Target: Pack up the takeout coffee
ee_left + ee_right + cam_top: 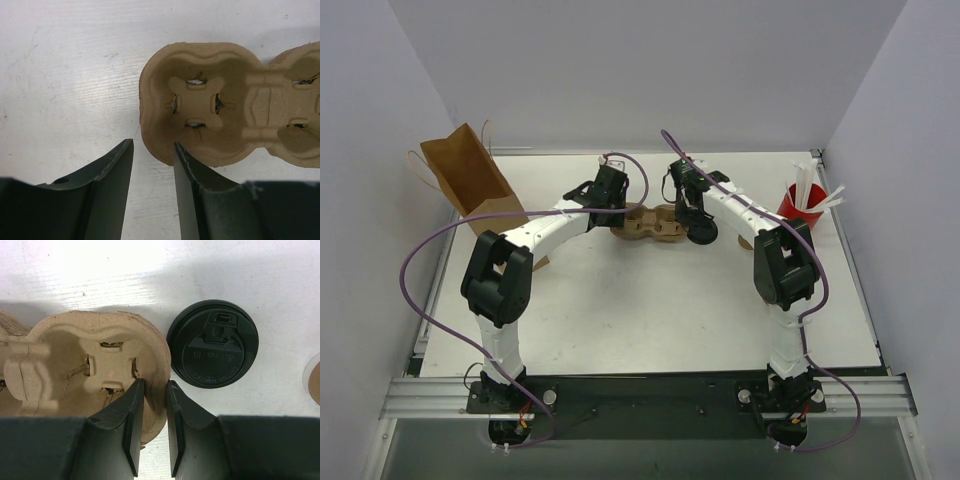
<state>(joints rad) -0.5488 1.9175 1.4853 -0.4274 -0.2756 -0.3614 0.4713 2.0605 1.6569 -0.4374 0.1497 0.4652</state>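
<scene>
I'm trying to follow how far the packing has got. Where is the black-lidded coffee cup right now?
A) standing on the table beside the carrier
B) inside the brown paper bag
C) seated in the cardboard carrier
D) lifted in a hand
A: the black-lidded coffee cup stands on the table right beside the cardboard carrier, whose visible pockets are empty.

A moulded pulp cup carrier (650, 226) lay flat on the white surface (650, 310), near the middle of its far half. Each visible well had four slit tabs in its floor. A brown paper bag (470, 182) stood open at the far left corner. A red cup (796, 207) holding white sticks (810, 186) stood at the far right edge, well apart from the carrier.
</scene>
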